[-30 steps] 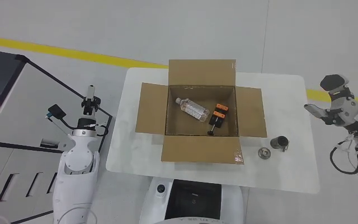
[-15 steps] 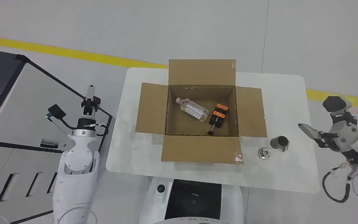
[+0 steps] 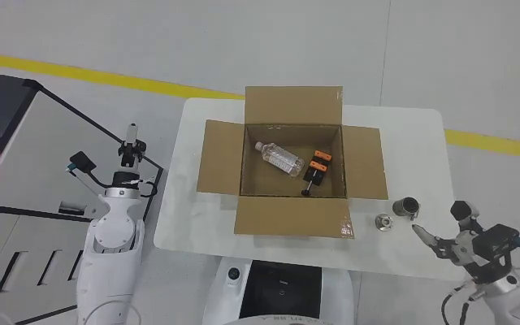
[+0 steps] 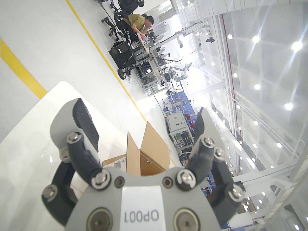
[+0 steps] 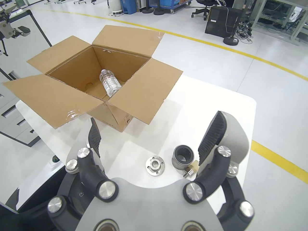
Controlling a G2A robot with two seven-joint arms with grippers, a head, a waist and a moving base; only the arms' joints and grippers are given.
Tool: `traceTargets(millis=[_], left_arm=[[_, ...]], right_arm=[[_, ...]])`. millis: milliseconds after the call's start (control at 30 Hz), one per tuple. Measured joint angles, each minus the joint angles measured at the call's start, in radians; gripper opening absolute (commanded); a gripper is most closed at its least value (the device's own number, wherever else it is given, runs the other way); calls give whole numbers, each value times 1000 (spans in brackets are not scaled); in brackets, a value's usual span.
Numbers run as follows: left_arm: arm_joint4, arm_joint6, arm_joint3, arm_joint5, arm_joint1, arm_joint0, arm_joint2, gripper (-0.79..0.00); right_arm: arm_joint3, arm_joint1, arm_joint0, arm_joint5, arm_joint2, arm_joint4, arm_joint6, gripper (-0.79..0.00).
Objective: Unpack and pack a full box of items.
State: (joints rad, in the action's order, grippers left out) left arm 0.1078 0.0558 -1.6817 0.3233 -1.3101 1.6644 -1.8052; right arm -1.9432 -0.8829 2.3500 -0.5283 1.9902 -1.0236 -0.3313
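On a white table (image 3: pixel 406 130) in a bright workshop sits the open cardboard box (image 3: pixel 280 215), its flaps spread flat, which leaves the inside easy to reach. A water bottle (image 3: pixel 280 158) and an orange-black tool (image 3: pixel 316 173) lie inside. A metal flange (image 3: pixel 383 221) and a dark cylinder (image 3: pixel 405 208) stand just beside the box, apparently unpacked. The right gripper (image 5: pixel 156 123) hangs near them, wide open and empty. The left gripper (image 4: pixel 140 108), likewise open and empty, is off the table's opposite side.

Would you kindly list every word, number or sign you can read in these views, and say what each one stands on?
"OP001", seen upside down, on the white label at the base of the left gripper.
Printed sticker on the side wall of the cardboard box: too small to read.
Yellow warning triangle on a grey cabinet in the room behind: a sign with no legible words.
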Motion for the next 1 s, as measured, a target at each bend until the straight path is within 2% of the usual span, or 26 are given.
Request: traceTargets(millis=[67, 100, 167, 200, 300, 400, 433, 467, 500, 533, 667, 700, 767, 833, 1000], left_arm=[[0, 0, 0, 0, 0, 0, 0, 0], [0, 0, 0, 0, 0, 0, 0, 0], [0, 0, 0, 0, 0, 0, 0, 0], [0, 0, 0, 0, 0, 0, 0, 0], [0, 0, 0, 0, 0, 0, 0, 0], [0, 0, 0, 0, 0, 0, 0, 0], [0, 0, 0, 0, 0, 0, 0, 0], [0, 0, 0, 0, 0, 0, 0, 0], [0, 0, 0, 0, 0, 0, 0, 0], [0, 0, 0, 0, 0, 0, 0, 0], [0, 0, 0, 0, 0, 0, 0, 0], [0, 0, 0, 0, 0, 0, 0, 0], [0, 0, 0, 0, 0, 0, 0, 0], [0, 0, 0, 0, 0, 0, 0, 0], [0, 0, 0, 0, 0, 0, 0, 0]], right_arm=[[13, -4, -9, 21, -13, -12, 15, 0], [24, -8, -12, 53, -34, -19, 22, -68], [64, -21, -3, 140, -83, 13, 1, -302], [88, -27, 0, 172, -95, 34, -17, -348], [180, -47, 0, 248, -151, 59, -49, -369], [229, -65, -4, 336, -202, 94, -56, -443], [234, -70, -16, 370, -223, 95, -53, -446], [239, -73, -31, 391, -241, 92, -46, -428], [245, -75, -51, 409, -259, 83, -32, -86], [247, -76, -80, 417, -279, 69, -3, 0], [241, -76, -104, 408, -285, 63, 24, 0], [241, -75, -103, 408, -284, 63, 23, -477], [244, -76, -106, 410, -284, 65, 26, -554], [272, -78, -149, 418, -293, 81, 66, -585], [336, -84, -254, 437, -318, 92, 134, -557]])
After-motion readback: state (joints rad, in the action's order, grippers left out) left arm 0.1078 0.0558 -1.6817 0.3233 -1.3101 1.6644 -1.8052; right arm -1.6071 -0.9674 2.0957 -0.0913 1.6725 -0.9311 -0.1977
